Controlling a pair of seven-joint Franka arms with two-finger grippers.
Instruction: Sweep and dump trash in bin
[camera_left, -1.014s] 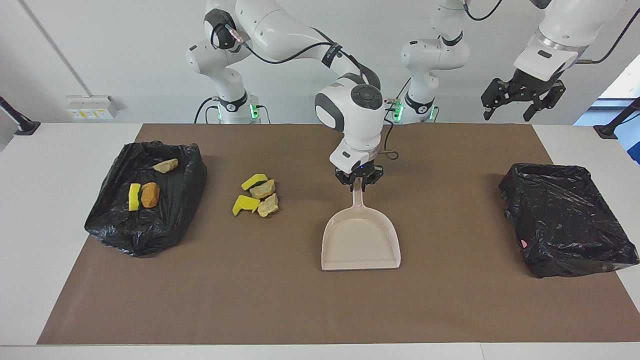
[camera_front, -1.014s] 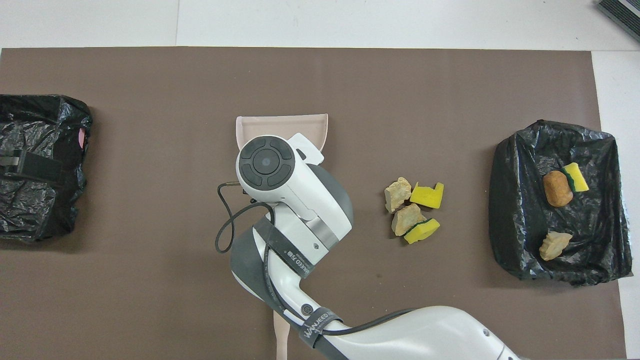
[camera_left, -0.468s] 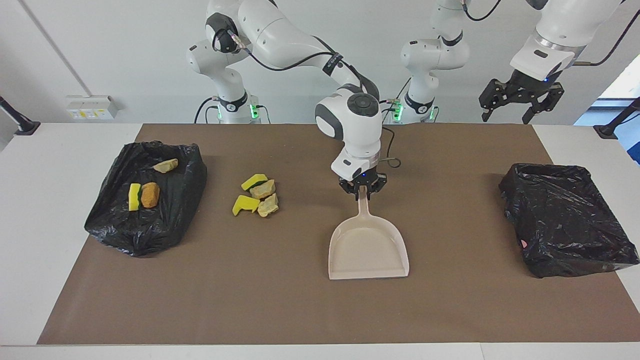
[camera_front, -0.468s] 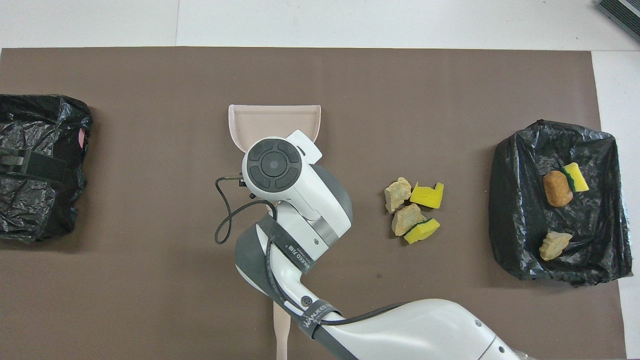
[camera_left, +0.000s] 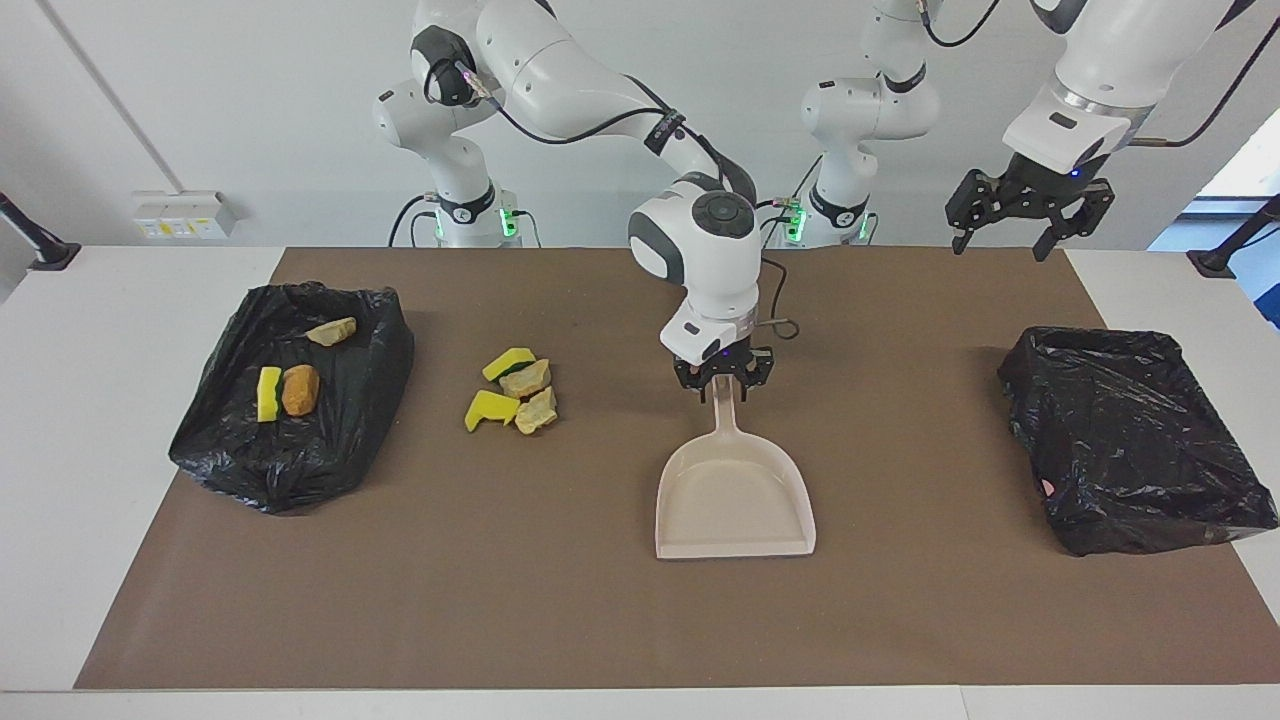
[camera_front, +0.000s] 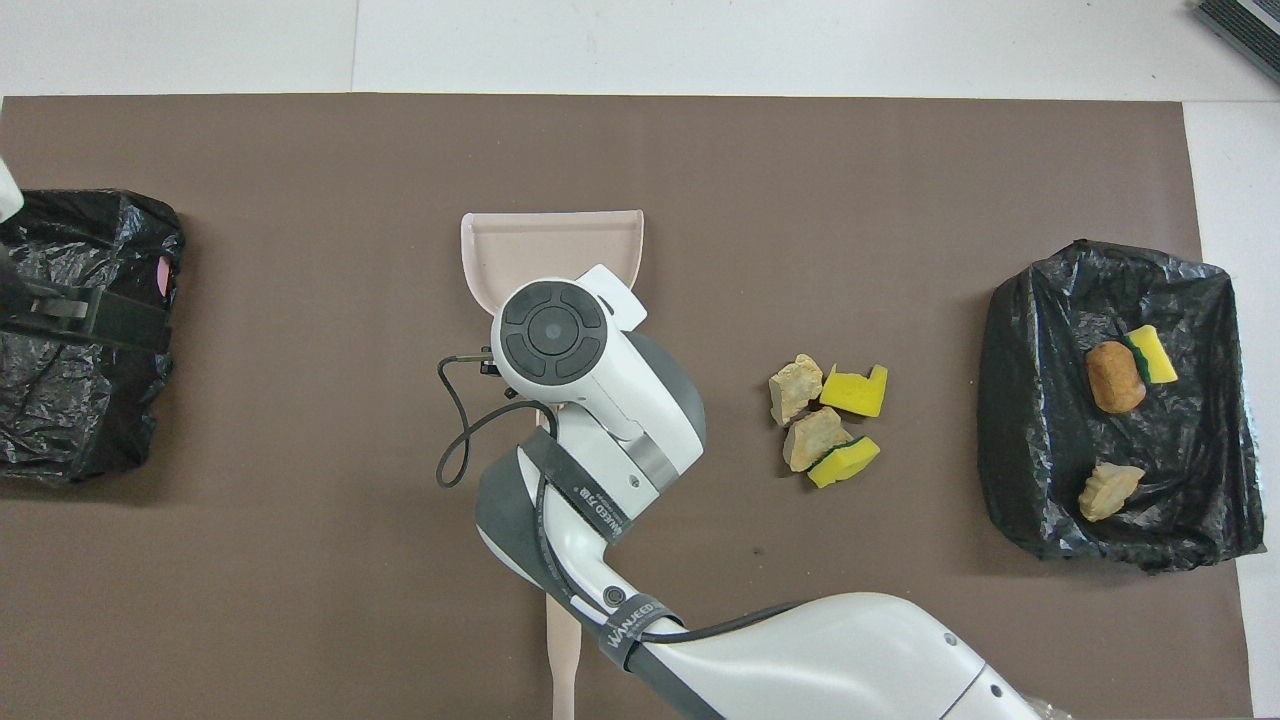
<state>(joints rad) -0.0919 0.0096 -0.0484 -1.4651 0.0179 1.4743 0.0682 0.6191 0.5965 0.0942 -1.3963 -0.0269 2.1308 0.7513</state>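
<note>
Right now the right gripper (camera_left: 722, 380) sits at the tip of the beige dustpan's (camera_left: 735, 500) handle; I cannot tell whether it clenches it. The pan lies flat on the brown mat (camera_left: 560, 620), farther out than the gripper. Four pieces of trash (camera_left: 512, 392) lie beside that gripper, toward the right arm's end, and three more lie in the black-lined bin (camera_left: 300, 470) there. The left gripper (camera_left: 1030, 205) hangs high with its jaws spread, above a second lined bin (camera_left: 1130, 470).

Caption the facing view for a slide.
Right hand at the handle of the empty beige dustpan; four trash pieces wait beside it, left hand raised.
</note>
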